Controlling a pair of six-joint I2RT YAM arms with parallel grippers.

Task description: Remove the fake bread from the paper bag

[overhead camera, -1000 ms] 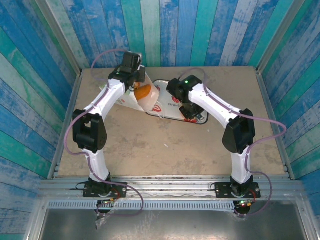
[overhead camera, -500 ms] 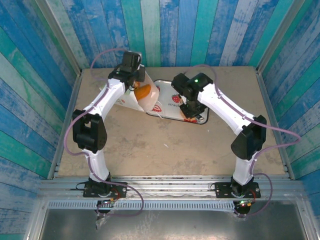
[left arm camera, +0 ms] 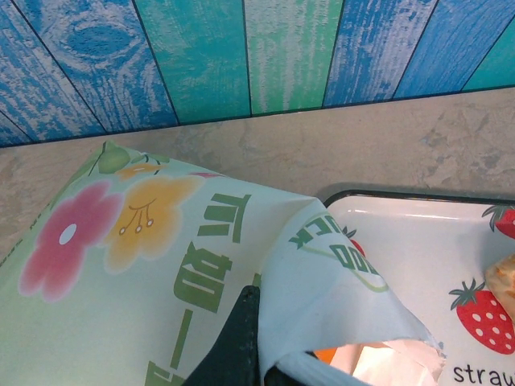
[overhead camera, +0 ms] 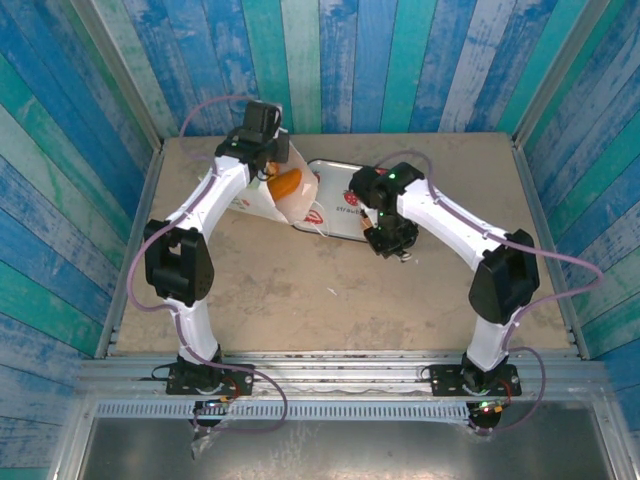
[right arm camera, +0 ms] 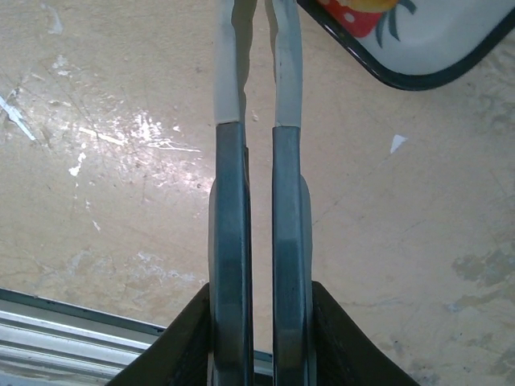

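Toward the upper left of the worktop (overhead camera: 300, 300), the paper bag (left arm camera: 161, 265) lies on its side with its mouth turned to the strawberry-patterned tray (left arm camera: 402, 241). The left tool (overhead camera: 270, 165) is clenched on a fold of the bag's rim, holding the mouth up. One orange piece of the fake bread (overhead camera: 287, 183) sits in that opening. A tan shape at the right edge of the left wrist view lies on the tray and may be another piece. The right tool (right arm camera: 256, 48) hovers over bare worktop just off the tray's near corner, its fingers drawn almost together with nothing between them.

Risks, as I judge them: the bag hangs from a pinch of thin paper, so a tug could tear the rim or let it slip, and the mouth would collapse over the roll. If the right tool enters without spreading, it would shove the glossy roll deeper rather than take it. A glossy roll may also squirt out of a shallow grip.

The worktop is pale, mottled and scuffed, with white flecks. Walls of blue and green painted planks (overhead camera: 350, 60) close it in on three sides.
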